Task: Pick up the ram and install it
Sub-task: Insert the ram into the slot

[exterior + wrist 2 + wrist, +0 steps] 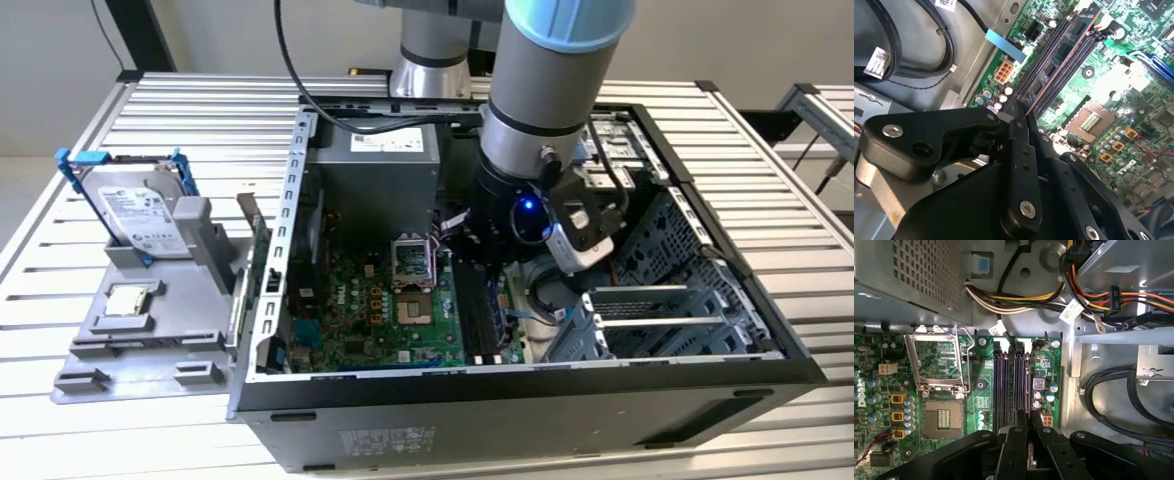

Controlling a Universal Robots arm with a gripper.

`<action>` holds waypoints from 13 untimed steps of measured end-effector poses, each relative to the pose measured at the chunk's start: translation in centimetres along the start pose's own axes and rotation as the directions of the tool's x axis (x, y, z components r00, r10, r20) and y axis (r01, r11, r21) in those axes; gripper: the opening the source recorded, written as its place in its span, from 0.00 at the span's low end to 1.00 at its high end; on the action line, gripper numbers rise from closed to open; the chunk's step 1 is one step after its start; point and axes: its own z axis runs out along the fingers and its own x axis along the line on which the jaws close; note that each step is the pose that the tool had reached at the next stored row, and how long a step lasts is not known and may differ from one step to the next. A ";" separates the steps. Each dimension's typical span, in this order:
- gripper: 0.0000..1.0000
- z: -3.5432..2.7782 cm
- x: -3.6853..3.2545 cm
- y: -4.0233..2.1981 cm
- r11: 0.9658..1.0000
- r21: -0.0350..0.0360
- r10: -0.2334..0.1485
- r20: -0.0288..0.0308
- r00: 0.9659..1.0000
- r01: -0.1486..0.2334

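Exterior view: one arm reaching down into an open computer case (pixel 694 330) lying on a slatted bench (pixel 200 110), end effector (pixel 487 255) low over the motherboard (pixel 387 320) near the case's right-hand half as this view shows it. Second wrist view: end effector (pixel 1021 122) clenched on the ram (pixel 1054 75), a thin stick held on edge between black fingers (pixel 1016 145), running along the black memory slots (pixel 1049 55). First wrist view: the ram (pixel 1028 390) stands in line with the slots (pixel 1009 385); whether it is fully seated cannot be told. Judged status: pick-up done, insertion under way, release outstanding. Case contents: motherboard, open processor socket (pixel 939 365), power supply (pixel 380 165), bundled cables (pixel 1019 300). Grey tray (pixel 134 320) beside the case, toward the bench's left edge in the exterior view, holds a hard drive (pixel 134 215) and a small square chip (pixel 130 298).
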 end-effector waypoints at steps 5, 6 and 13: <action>0.00 0.18 0.00 0.01 1.000 0.000 0.001 0.000 1.000 -0.001; 0.00 0.25 0.00 0.01 1.000 0.000 0.001 0.000 1.000 -0.001; 0.00 0.81 -0.05 0.31 1.000 0.000 0.001 -0.001 1.000 -0.001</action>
